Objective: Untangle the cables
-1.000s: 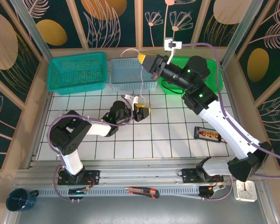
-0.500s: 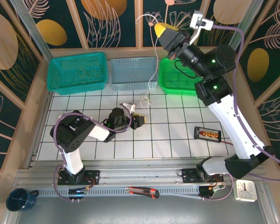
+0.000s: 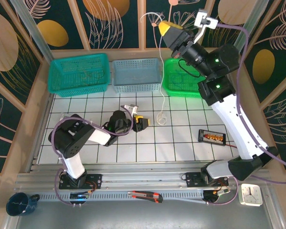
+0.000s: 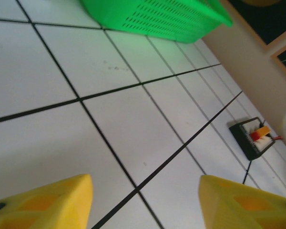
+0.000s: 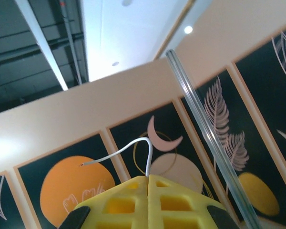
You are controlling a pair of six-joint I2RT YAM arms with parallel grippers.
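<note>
1. White-tiled bench walled by leaf-patterned panels, from the top camera: a teal basket, a grey-blue basket and a green basket line the 12 o'clock edge. The right gripper is raised high toward 1 o'clock, clamped on a thin white cable. The cable hangs straight down to a small loop dangling above the tiles near centre. The left gripper sits low at 9 o'clock of that loop, near it but apart. A small black box lies at 3 o'clock.
2. Left wrist camera: its two yellow fingers stand apart with bare tile between them and hold nothing. The green basket is at 12 o'clock and the black box at 4 o'clock.
3. Right wrist camera: the yellow fingers are pressed together, and the cable rises from their seam and curls toward 10 o'clock.
4. The step in hand looks like drawing one strand clear. It would go best as a slow, vertical lift, so the loop opens rather than tightens. The left gripper would do well to hold the loop before any further pull. Whether other strands hang there is too fine to tell.
</note>
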